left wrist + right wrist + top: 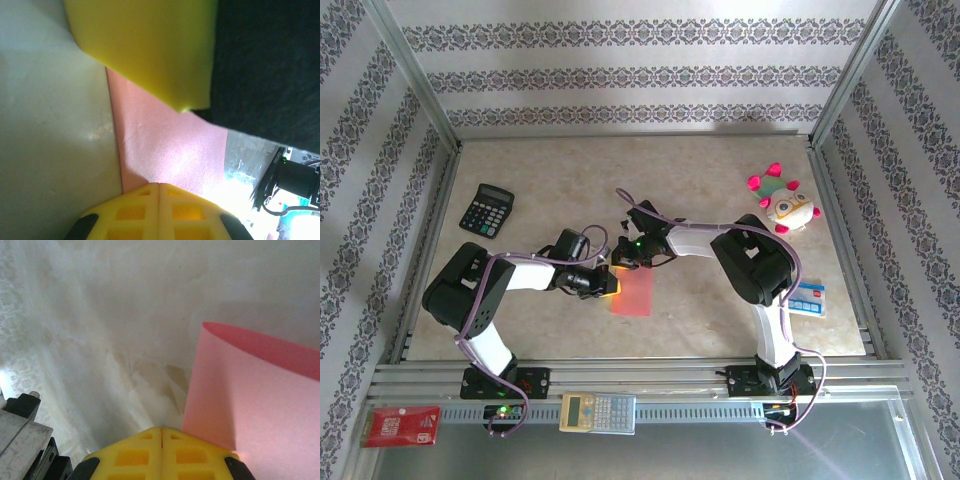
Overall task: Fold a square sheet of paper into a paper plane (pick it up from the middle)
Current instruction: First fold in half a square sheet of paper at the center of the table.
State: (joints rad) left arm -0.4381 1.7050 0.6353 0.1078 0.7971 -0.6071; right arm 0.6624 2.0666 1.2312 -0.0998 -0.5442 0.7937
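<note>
Right wrist view: right gripper (161, 432) is closed, seemingly empty; the curled square sheet of paper (260, 405) should be flattened evenly.

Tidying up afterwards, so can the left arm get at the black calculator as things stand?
Probably yes. The black calculator lies alone on bare table on the left arm's side, with nothing across the path. The left gripper, shut at the pink sheet, would have to swing back.

My square sheet of paper (634, 297) lies near the middle of the tabletop (700, 180), toward its near edge: salmon-pink, plain, one side curling upward.
</note>
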